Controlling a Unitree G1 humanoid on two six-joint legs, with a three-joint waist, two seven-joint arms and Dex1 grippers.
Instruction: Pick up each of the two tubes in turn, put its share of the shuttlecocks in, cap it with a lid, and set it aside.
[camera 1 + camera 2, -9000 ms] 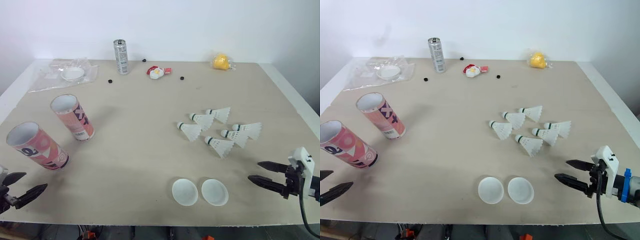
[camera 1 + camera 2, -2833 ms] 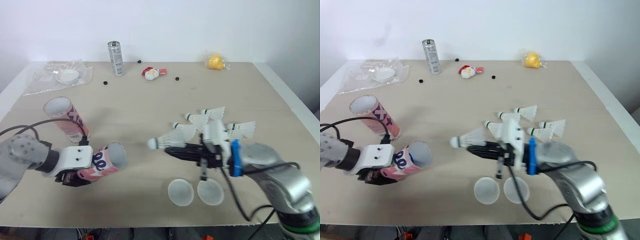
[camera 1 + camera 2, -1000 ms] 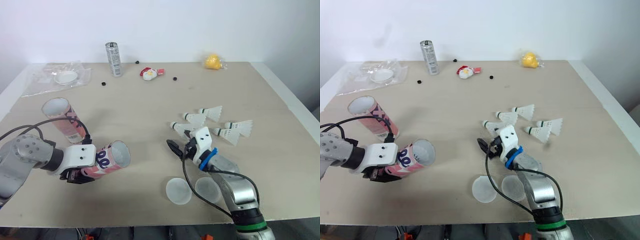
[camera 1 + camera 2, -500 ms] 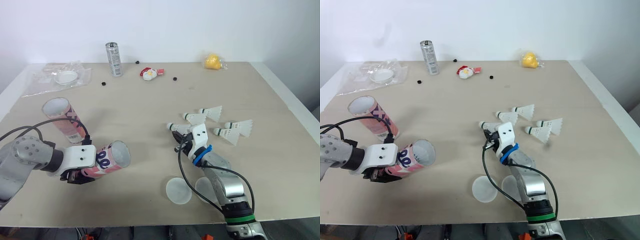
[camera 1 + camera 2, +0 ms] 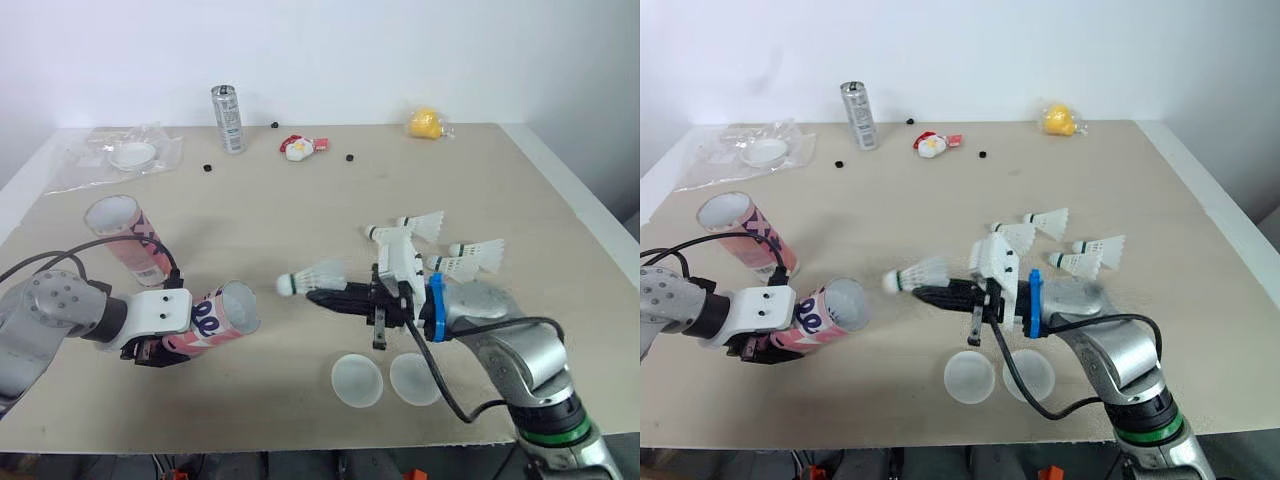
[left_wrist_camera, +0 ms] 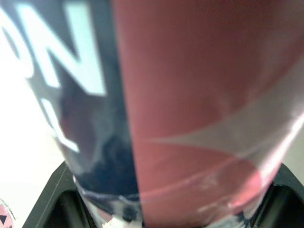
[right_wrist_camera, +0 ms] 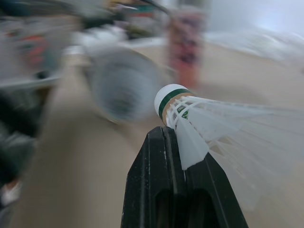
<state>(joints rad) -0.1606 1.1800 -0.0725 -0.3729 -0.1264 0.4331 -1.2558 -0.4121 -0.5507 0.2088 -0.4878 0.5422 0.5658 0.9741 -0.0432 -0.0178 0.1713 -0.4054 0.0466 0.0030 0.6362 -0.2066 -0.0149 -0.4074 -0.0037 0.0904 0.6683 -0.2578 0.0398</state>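
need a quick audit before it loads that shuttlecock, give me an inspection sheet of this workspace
surface: beige tabletop, flat
job's things: pink cardboard tube held sideways, mouth toward the white feather shuttlecock; second pink tube standing; four loose shuttlecocks; two translucent round lids
clutter: silver can, clear plastic bag, yellow packet, red-white toy, at far edge
tools: left tool shut on tube; right tool shut on shuttlecock
cables: black cable by each arm
surroundings: white wall
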